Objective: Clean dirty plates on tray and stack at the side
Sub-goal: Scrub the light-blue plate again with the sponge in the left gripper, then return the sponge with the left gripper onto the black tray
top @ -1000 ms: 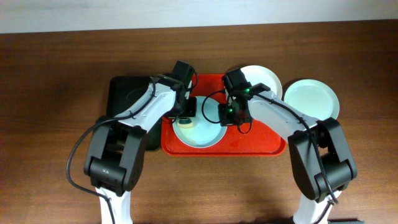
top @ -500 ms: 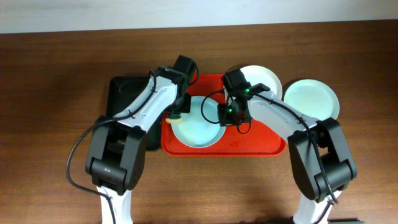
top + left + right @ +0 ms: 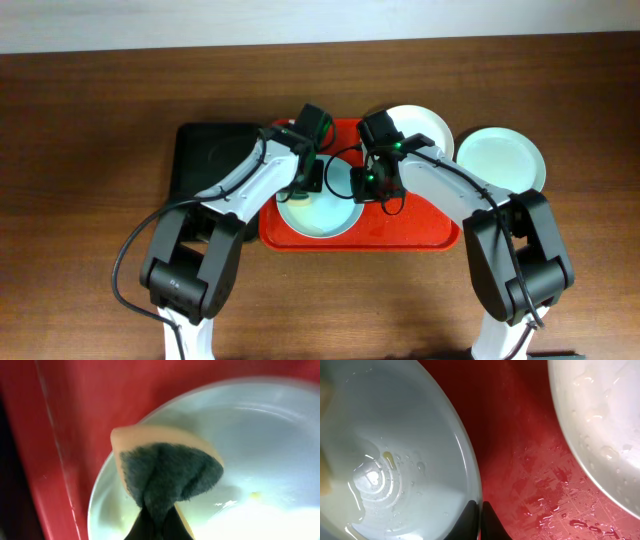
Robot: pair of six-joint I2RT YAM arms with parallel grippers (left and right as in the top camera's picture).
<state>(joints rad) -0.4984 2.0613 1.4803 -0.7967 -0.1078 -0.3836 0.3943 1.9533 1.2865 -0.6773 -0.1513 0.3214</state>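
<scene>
A pale blue plate [image 3: 322,208] lies on the red tray [image 3: 420,232]; it also shows in the left wrist view [image 3: 260,455] and the right wrist view [image 3: 395,460], with small yellow smears. My left gripper [image 3: 300,190] is shut on a yellow and dark grey sponge [image 3: 167,472] pressed on the plate's left part. My right gripper [image 3: 480,517] is shut on the plate's right rim. A white plate [image 3: 425,125] lies at the tray's far right corner and also shows in the right wrist view [image 3: 600,435]. A second pale blue plate [image 3: 502,160] lies on the table right of the tray.
A black tray [image 3: 205,160] sits left of the red tray. The red tray's floor [image 3: 540,490] is wet with water drops. The wooden table [image 3: 90,200] surrounds both trays.
My left gripper with the sponge moved from the plate's left edge to the right and back onto the plate. The right gripper kept still on the rim.
</scene>
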